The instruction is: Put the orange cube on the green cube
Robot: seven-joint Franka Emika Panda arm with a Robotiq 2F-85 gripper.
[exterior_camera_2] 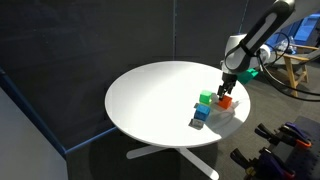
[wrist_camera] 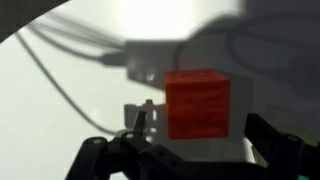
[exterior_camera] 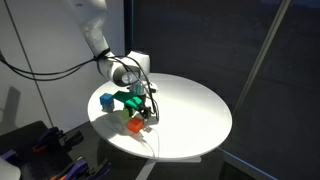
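White table (exterior_camera_2: 150, 95) – orange cube (exterior_camera_2: 226, 101), green cube (exterior_camera_2: 206, 98), blue cube (exterior_camera_2: 200, 114).

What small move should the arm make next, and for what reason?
Probably ease the end effector straight down a little. In the wrist view the orange cube lies between the open fingers with gaps on both sides, so it is not yet held. In an exterior view the end effector seems just above it. The green cube stands beside it, uncovered.

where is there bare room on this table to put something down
The round white table is bare across its middle and the whole side away from the cubes. One edge is crowded: the small orange cube, the light green cube and the blue cube cluster there, with the jaws above the orange one.
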